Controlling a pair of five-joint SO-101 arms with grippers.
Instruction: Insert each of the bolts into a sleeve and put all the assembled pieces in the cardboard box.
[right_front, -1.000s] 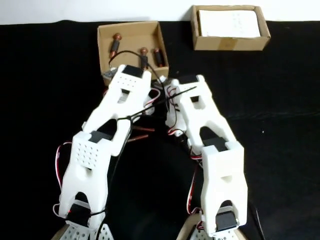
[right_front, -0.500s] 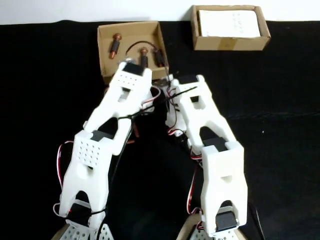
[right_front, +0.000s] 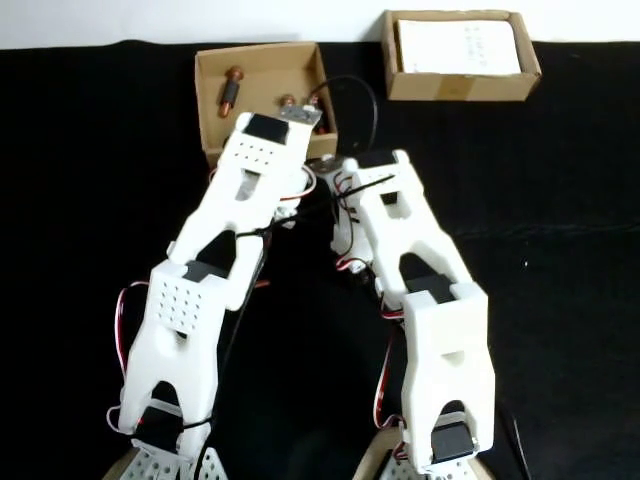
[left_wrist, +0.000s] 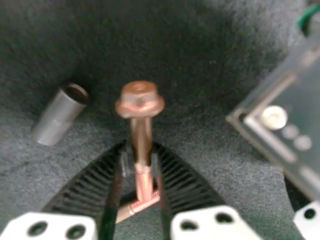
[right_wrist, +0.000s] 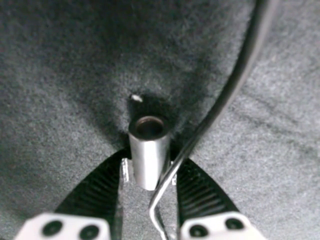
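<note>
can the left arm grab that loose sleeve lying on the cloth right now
Probably not as things stand: the left gripper is shut on a bolt, so it has no free grip. The loose sleeve itself lies bare on the cloth close by, with nothing over it.

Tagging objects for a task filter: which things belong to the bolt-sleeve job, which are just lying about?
Job: bolt in left gripper; sleeve in right gripper; loose sleeve on cloth; cardboard box with assembled pieces.
Lying about: second box holding white paper.
</note>
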